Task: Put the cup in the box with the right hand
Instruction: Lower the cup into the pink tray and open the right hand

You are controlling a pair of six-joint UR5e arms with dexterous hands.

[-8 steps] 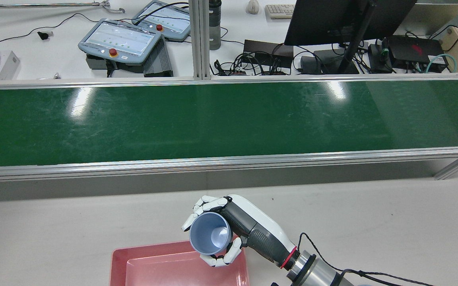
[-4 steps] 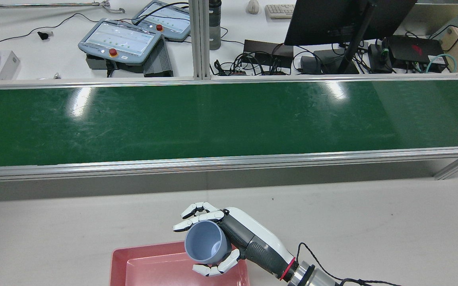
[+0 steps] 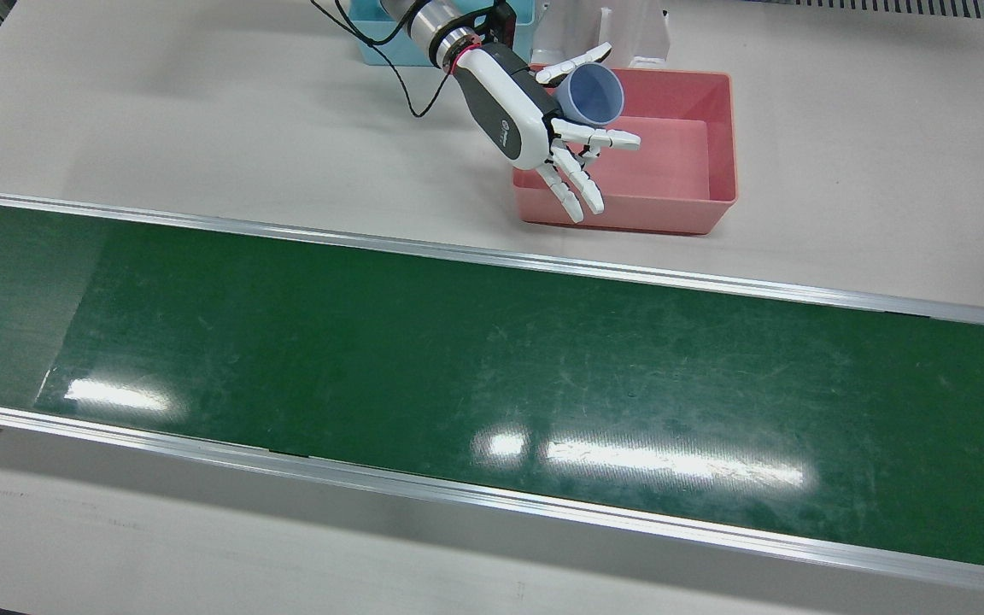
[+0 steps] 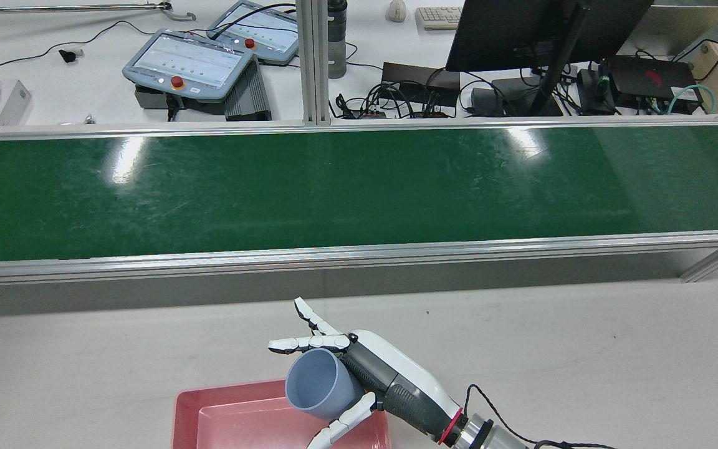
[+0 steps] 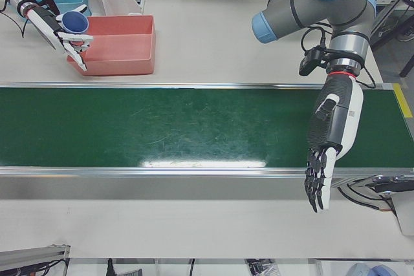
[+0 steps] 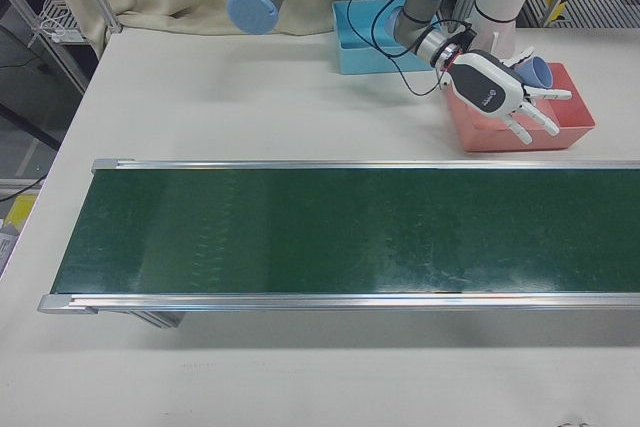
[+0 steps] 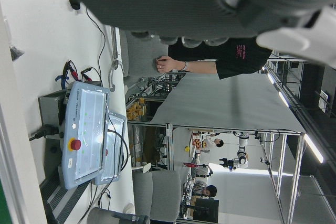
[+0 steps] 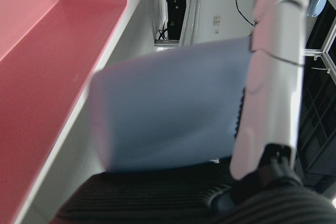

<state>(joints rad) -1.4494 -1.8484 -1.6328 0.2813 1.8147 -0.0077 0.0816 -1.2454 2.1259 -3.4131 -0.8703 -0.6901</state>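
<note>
My right hand (image 3: 535, 120) hovers at the near left edge of the pink box (image 3: 714, 171), fingers spread wide. The grey-blue cup (image 3: 594, 92) lies tilted against its palm, above the box, with no fingers curled round it. In the rear view the cup (image 4: 315, 391) sits over the box's (image 4: 184, 411) right corner beside the hand (image 4: 365, 368). The right hand view shows the cup (image 8: 168, 108) close up over the box wall (image 8: 42, 77). My left hand (image 5: 330, 140) hangs open and empty over the belt's far end.
The green conveyor belt (image 3: 492, 367) runs the length of the table in front of the box. A blue bin (image 6: 365, 37) stands behind the right arm. Teach pendants (image 4: 187, 62) and cables lie beyond the belt.
The right hand's fingers have opened from round the cup and spread wide. The hand and cup have sunk lower towards the box.
</note>
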